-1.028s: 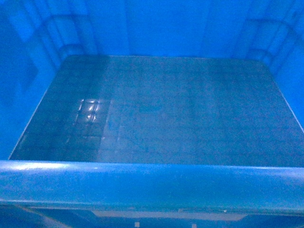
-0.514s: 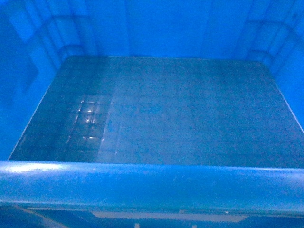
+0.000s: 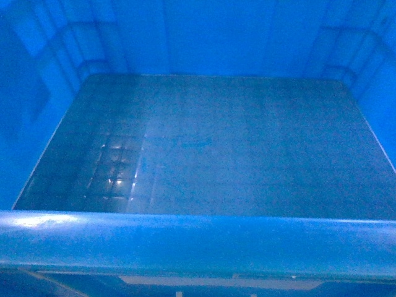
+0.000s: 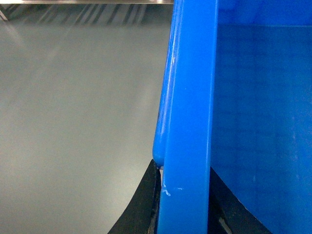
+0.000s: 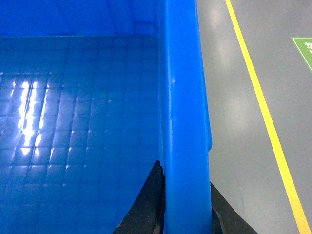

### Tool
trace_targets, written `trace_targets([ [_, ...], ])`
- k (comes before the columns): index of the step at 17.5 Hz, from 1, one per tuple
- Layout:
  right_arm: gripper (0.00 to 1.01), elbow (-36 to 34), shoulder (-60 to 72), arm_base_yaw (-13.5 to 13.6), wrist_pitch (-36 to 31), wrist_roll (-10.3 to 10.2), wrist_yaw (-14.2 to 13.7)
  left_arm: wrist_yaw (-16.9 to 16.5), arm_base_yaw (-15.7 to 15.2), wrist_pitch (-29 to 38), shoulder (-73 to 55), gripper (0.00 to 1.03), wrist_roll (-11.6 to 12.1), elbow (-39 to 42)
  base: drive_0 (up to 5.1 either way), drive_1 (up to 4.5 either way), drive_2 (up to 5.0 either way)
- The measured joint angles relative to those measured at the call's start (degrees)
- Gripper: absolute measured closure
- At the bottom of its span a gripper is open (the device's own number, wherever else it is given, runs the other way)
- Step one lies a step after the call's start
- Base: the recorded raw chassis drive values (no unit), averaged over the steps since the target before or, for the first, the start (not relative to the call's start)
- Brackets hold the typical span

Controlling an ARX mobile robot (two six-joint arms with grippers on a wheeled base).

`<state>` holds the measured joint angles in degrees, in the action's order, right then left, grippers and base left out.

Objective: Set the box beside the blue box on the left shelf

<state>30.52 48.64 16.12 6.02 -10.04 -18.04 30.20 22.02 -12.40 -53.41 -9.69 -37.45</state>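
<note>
Head view: box (image 3: pixel 204 154) filling everything

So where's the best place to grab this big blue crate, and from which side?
By the thick rolled rim on its two short sides, as now: the left gripper straddles the box's left rim from above, the right gripper the right rim. The upright walls give each finger a flat face, and opposite grips keep it level.

The grey floor (image 5: pixel 243 146) was smooth and glossy, a yellow line (image 5: pixel 263 107) ran along it, and a green sign (image 5: pixel 303 48) lay at the far right.
</note>
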Motion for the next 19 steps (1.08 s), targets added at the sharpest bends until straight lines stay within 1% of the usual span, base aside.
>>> trace_targets([
  [19,0.92,-0.04,0.00,0.00,0.00,-0.02,0.02,0.04,-0.04,0.02,0.00,0.89,0.00,0.00,0.0,4.04,-4.1],
])
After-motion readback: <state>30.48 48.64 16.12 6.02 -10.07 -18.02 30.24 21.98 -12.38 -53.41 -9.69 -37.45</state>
